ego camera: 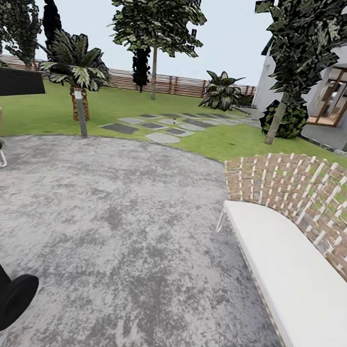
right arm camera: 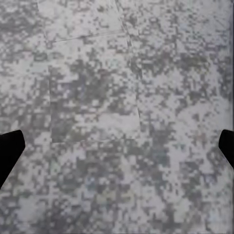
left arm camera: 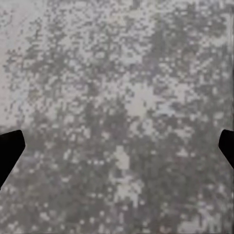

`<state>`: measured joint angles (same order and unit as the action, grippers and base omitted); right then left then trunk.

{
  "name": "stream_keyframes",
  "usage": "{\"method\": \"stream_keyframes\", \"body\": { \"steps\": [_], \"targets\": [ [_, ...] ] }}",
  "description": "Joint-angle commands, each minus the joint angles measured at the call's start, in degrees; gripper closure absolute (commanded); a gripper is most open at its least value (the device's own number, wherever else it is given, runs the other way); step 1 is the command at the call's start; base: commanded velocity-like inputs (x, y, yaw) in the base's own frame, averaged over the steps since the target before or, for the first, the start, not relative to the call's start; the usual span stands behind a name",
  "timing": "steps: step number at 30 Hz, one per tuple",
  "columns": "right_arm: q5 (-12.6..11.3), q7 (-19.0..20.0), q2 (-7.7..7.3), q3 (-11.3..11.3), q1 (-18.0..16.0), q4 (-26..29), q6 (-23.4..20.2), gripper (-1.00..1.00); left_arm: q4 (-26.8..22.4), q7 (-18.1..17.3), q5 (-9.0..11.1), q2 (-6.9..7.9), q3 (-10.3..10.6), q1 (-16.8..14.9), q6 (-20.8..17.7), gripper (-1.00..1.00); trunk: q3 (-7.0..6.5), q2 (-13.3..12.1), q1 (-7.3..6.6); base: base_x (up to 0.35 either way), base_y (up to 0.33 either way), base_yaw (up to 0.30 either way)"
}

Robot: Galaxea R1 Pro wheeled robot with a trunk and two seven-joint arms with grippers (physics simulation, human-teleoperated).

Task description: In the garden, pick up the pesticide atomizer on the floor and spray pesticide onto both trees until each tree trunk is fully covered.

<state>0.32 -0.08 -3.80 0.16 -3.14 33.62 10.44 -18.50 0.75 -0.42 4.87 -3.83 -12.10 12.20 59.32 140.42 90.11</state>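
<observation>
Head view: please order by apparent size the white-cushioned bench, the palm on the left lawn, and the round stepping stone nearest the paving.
1. White-cushioned bench, largest, though it stands nearest the camera.
2. Palm.
3. Round stepping stone, smallest.

bench (ego camera: 291, 275) right, lawn (ego camera: 149, 108) beyond patio (ego camera: 123, 232)

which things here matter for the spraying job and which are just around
For the job:
- left tall tree
- right tall tree
- lawn
- left end effector and right end effector, both open

Just around:
- wicker bench
- short palm
- stepping stones
- bollard light
</observation>
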Motion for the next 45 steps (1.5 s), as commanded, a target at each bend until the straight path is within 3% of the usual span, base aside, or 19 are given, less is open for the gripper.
{"method": "stream_keyframes", "body": {
  "steps": [1, 19, 45],
  "targets": [
    [0.03, -0.01, 0.01, 0.02, -0.03, -0.05, 0.19, -1.0, 0.04, 0.04, -0.03, 0.02, -0.18, -0.03, 0.19, -1.0, 0.05, 0.01, 0.02, 0.336, -0.069, 0.0],
    [0.03, -0.09, 0.02, 0.03, -0.03, -0.05, 0.19, -1.0, 0.04, 0.04, -0.03, 0.06, -0.2, -0.03, 0.19, -1.0, 0.05, 0.01, 0.02, 0.337, -0.009, 0.14],
    [0.03, -0.1, 0.02, -0.07, -0.03, -0.05, 0.19, -1.0, 0.04, 0.04, -0.02, 0.06, -0.15, -0.01, 0.19, -1.0, 0.05, 0.01, 0.02, 0.337, 0.0, 0.005]
  ]
}}
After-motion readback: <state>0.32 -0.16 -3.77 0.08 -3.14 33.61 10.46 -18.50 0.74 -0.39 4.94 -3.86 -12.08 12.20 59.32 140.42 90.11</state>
